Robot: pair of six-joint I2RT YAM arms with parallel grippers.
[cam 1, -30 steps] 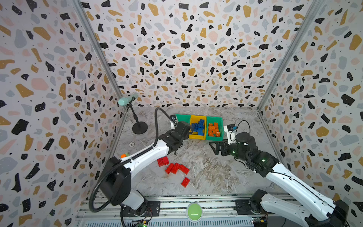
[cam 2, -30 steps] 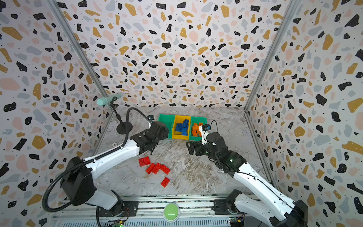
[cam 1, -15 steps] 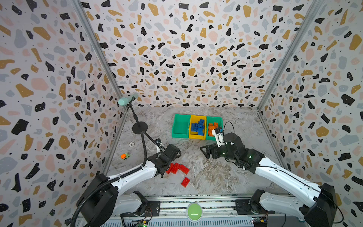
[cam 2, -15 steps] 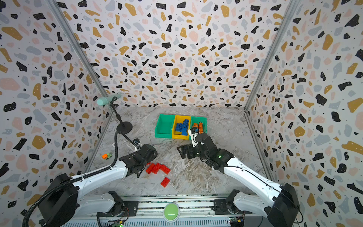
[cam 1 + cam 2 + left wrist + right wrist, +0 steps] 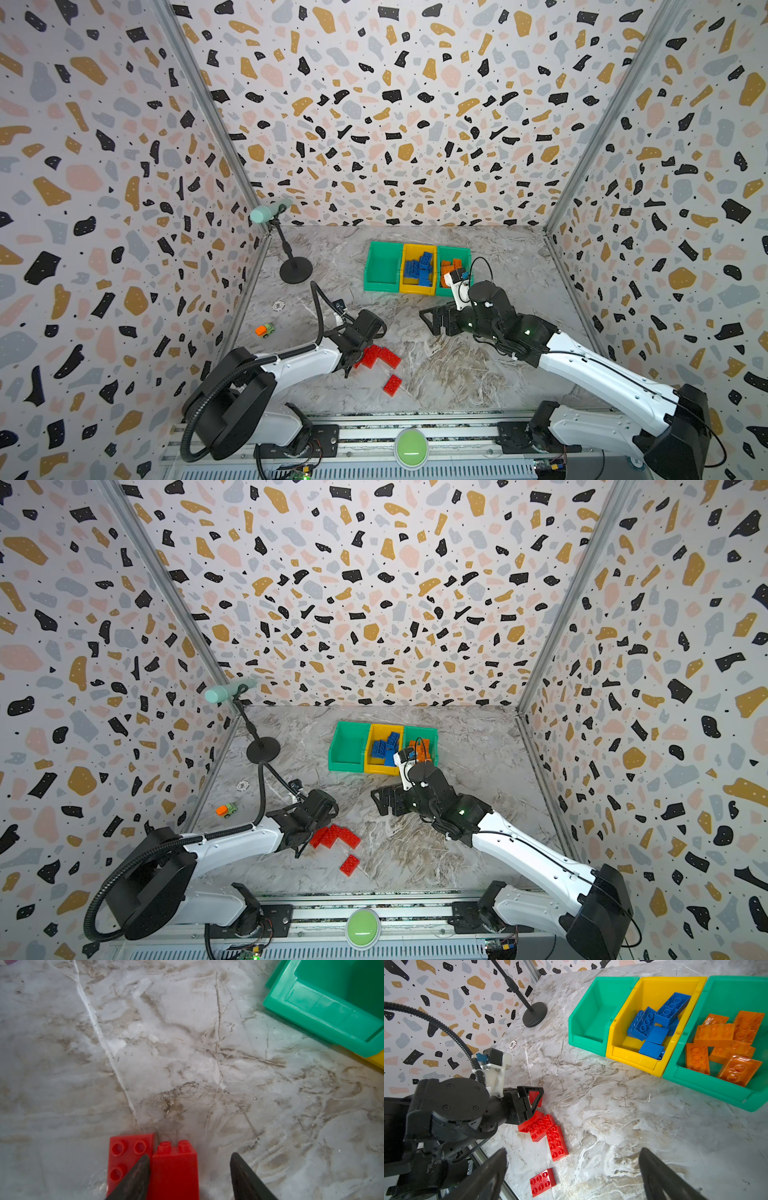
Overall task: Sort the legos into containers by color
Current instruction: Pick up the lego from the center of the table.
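Marble tabletop [image 5: 187, 1043], left end effector [image 5: 190, 1155] parted around red lego [image 5: 174, 1167], right end effector [image 5: 573, 1150] agape

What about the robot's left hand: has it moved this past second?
Yes: away from the empty green plastic bin, the left hand came forward to the red studded plastic bricks.

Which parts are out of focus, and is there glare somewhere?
Left wrist view: fingers of the left gripper blurred. Right wrist view: fingers of the right gripper blurred, white glare on the orange legos. In both top views, even light.
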